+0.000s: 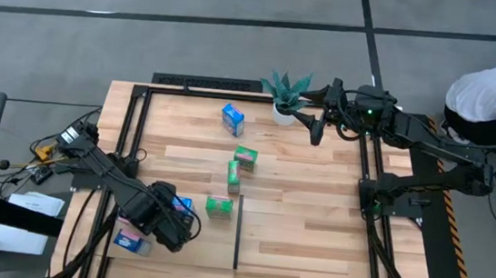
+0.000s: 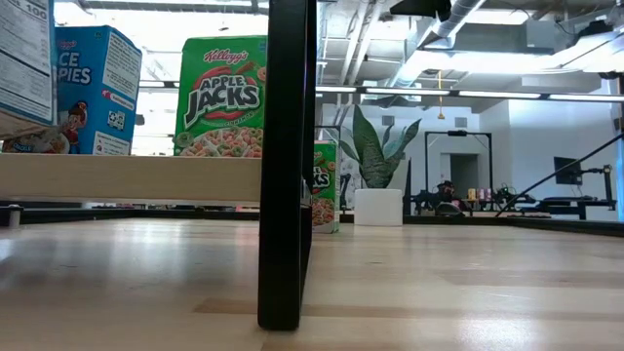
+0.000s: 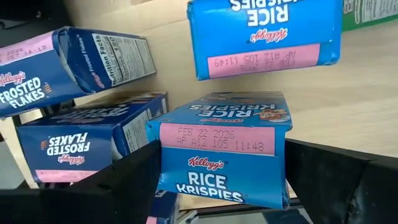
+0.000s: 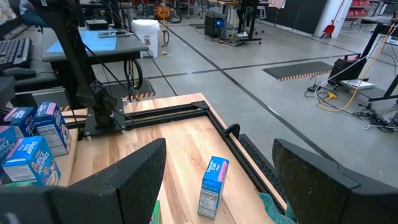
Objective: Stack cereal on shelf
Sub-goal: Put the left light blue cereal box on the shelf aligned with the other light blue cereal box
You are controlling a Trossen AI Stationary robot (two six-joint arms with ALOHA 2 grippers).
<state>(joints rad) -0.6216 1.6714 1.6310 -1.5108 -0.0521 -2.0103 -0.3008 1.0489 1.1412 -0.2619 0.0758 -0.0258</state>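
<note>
Fingers of the left gripper (image 3: 217,186) clamp a Rice Krispies box (image 3: 221,152) for setting down beside the cluster, while the right gripper (image 4: 217,180) waits with its fingers apart.

Clearance: shelf (image 1: 311,245) right half open only at front, centre and left edge blocked.
Obstacles: green boxes (image 1: 234,176) in loose centre row, lone blue box (image 1: 233,118) and plant (image 1: 285,95) near far rail, thin divider strip (image 1: 238,234) upright mid-front, blue cluster (image 3: 93,134) packed at left gripper (image 1: 169,225).
</note>
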